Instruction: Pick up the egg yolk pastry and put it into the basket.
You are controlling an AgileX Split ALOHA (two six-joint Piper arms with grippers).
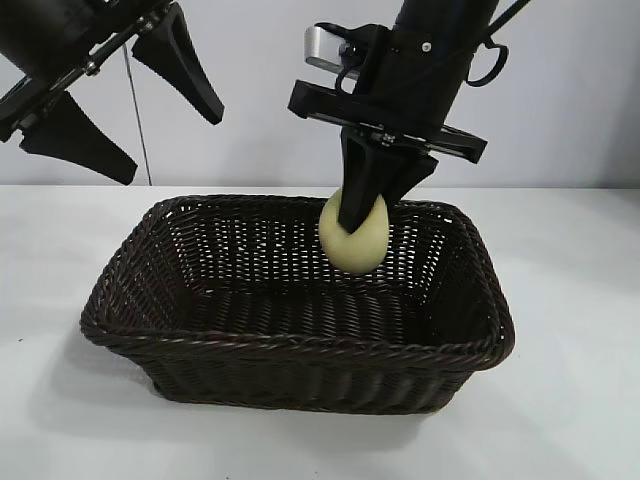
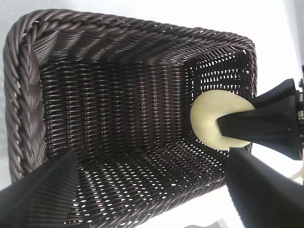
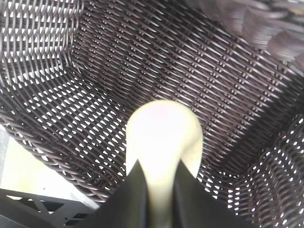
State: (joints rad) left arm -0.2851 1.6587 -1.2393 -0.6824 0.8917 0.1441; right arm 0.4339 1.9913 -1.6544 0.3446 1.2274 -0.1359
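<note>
Now the egg yolk pastry (image 1: 354,238) sits between the right gripper's (image 1: 362,222) fingers, clamped on it, hanging directly above the basket (image 1: 300,372) floor; left gripper (image 1: 130,105) fingers apart, parked aside

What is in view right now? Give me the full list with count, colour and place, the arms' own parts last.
basket: one, dark-brown woven wicker, on the table in the middle of the exterior view.
egg yolk pastry: one, pale yellow, inside the basket's opening near its far right corner, above the basket floor, between the right gripper's fingers.
table: one, white, under the basket.
wall: one, pale grey, behind the table.
left gripper: one, black, raised above the basket's far left side, fingers spread wide, holding nothing.
right gripper: one, black, pointing down into the basket, fingers on either side of the pastry; whether they are gripping or releasing cannot be told.
</note>
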